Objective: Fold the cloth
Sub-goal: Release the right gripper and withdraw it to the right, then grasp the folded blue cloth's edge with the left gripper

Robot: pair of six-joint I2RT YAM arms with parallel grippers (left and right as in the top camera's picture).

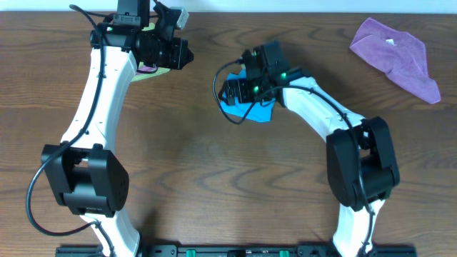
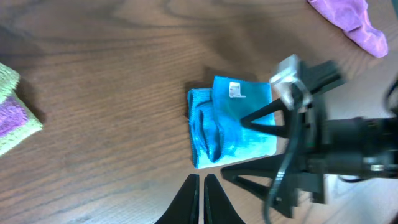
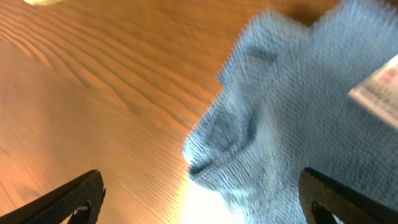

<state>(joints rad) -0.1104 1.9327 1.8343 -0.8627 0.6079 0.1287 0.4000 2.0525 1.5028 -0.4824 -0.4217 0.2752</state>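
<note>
Overhead: straight down, far, whole table [image 1: 214,178].
Left wrist: oblique, mid-range, toward cloth [image 2: 230,127].
Right wrist: very close, blurred, over cloth [image 3: 298,112].
Shared: cloth [image 1: 260,113], all three views.

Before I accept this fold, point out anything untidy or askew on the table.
The folded blue cloth is lumpy: a bunched ridge runs down one side and the layers' edges don't line up. The purple cloth lies crumpled, well apart.

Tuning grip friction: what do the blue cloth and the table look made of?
Blue cloth: looks like terry or microfibre, matte; fuzzy nubby pile shows in the right wrist close-up. Table: brown wood grain with a slight sheen; solid wood, veneer or laminate, can't tell.
</note>
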